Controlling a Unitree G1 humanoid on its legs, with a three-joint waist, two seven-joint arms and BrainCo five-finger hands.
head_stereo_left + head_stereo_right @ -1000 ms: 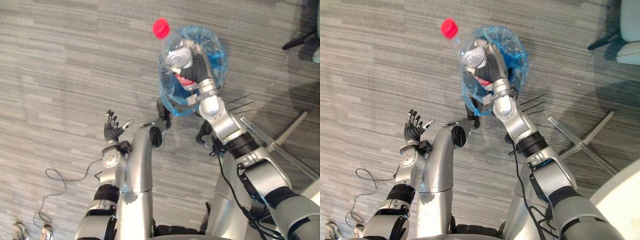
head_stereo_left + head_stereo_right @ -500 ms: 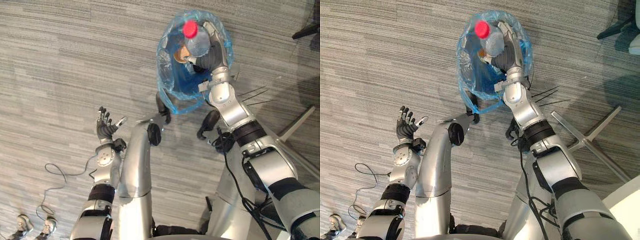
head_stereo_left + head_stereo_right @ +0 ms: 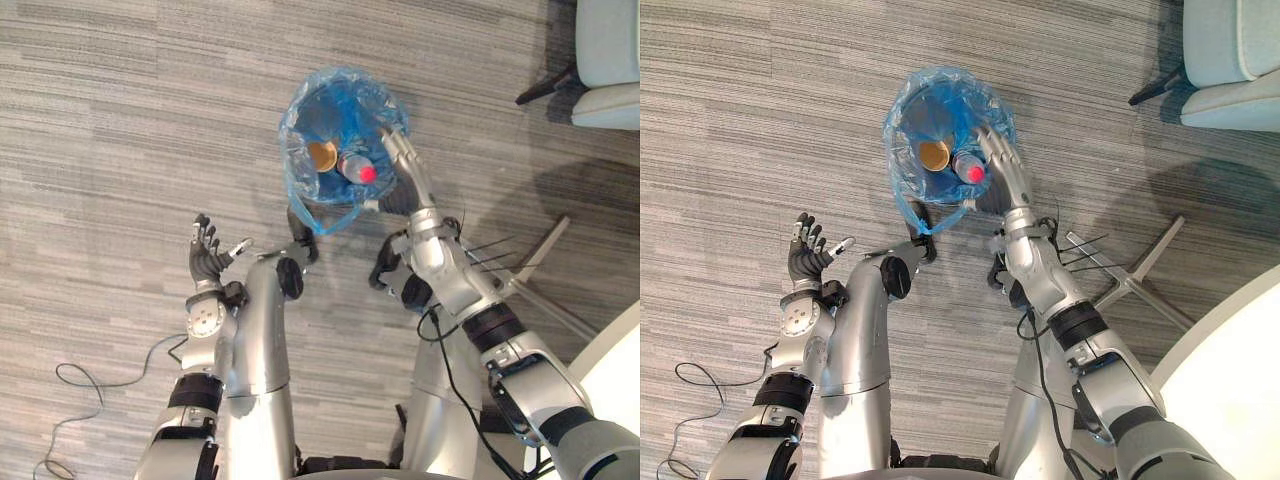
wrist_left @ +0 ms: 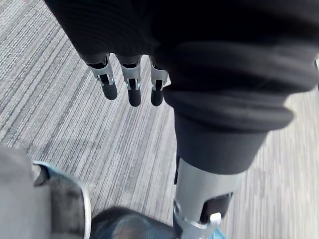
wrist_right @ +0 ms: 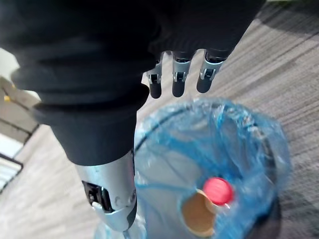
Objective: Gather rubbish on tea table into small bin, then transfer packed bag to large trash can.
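A red-capped bottle [image 3: 352, 167] is lying in the blue-lined small bin [image 3: 300, 108], upper centre. The right hand [image 3: 408, 183] is hovering at its rim, fingers straight and empty, and the left hand [image 3: 205, 257] is idling, spread wide. Gathering appears under way, with the next move likely a reach for more tabletop rubbish.

I count one bin [image 3: 322, 112], lined with one blue bag [image 3: 338, 213]. Inside it I've got two bits of rubbish: one bottle [image 3: 352, 166] with one red cap [image 3: 367, 174], and one brown cup [image 3: 321, 155]. Two hands on my screens, the left hand [image 3: 205, 260] and the right hand [image 3: 404, 172]. One pale chair [image 3: 606, 50], one white bench [image 3: 1230, 375], one metal stand [image 3: 532, 262].
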